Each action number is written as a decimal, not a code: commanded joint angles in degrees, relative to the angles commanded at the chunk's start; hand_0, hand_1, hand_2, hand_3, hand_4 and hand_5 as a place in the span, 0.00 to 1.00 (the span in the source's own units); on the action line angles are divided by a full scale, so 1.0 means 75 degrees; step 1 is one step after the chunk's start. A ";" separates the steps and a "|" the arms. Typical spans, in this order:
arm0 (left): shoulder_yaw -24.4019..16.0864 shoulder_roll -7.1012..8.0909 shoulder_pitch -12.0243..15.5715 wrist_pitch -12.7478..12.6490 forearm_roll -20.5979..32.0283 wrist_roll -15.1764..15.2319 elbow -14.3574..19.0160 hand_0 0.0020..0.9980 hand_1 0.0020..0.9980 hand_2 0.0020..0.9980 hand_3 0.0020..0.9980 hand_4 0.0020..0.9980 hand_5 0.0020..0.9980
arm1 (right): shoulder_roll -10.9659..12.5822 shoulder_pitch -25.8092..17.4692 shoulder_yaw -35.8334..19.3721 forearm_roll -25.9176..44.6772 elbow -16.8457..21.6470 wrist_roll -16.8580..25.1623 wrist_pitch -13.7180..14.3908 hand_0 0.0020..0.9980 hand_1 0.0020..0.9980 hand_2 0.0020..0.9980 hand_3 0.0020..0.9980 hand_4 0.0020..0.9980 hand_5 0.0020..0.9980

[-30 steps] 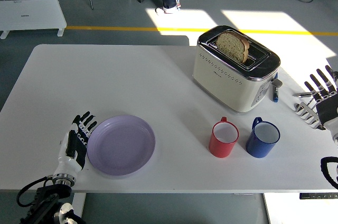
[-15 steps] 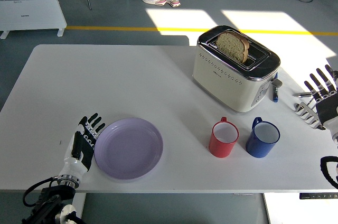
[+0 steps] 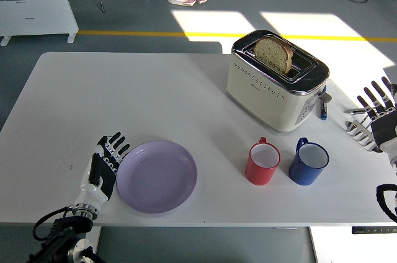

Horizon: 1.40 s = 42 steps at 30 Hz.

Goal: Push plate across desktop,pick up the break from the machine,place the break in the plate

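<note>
Left robot hand (image 3: 107,160) open, flat against lilac plate (image 3: 157,176) rim: pushing posture. Right robot hand (image 3: 378,117) open, idle at table (image 3: 124,95) edge. Bread (image 3: 273,54) upright in toaster (image 3: 277,79), ungrasped

Lilac plate (image 3: 156,176), cream toaster (image 3: 276,80), red mug (image 3: 262,163), blue mug (image 3: 308,162).

The right hand (image 3: 379,115) is cut by the edge.

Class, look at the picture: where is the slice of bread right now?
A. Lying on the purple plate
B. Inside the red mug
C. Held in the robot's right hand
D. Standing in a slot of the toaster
D. The slice of bread stands upright in a slot of the cream toaster, while the purple plate lies bare.
</note>
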<state>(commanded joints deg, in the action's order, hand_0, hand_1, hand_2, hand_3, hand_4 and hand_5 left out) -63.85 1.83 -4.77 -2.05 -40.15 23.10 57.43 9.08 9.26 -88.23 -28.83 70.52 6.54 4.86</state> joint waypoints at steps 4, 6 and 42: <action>0.0059 -0.0009 -0.0024 0.0017 0.0046 -0.0003 -0.0032 0.82 0.86 0.91 0.86 0.58 1.00 | 0.0001 -0.0018 0.0004 0.0002 0.0000 0.0001 0.0001 0.80 0.75 0.76 0.75 0.49 0.55; 0.0138 -0.0018 -0.0079 0.0035 0.0104 -0.0003 -0.0086 0.82 0.86 0.91 0.86 0.58 1.00 | 0.0004 -0.0034 0.0004 0.0002 0.0000 0.0003 0.0004 0.80 0.75 0.76 0.75 0.49 0.55; 0.0695 -0.0217 -0.0811 0.0205 0.0566 -0.0044 -0.0516 0.82 0.86 0.91 0.86 0.58 1.00 | 0.0010 0.0008 0.0026 0.0013 -0.0001 0.0009 0.0004 0.80 0.75 0.75 0.74 0.49 0.55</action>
<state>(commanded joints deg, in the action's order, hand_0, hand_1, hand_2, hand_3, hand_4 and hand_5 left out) -58.64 0.21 -10.85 -0.51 -35.90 22.77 53.56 9.15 9.33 -88.03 -28.73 70.52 6.61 4.90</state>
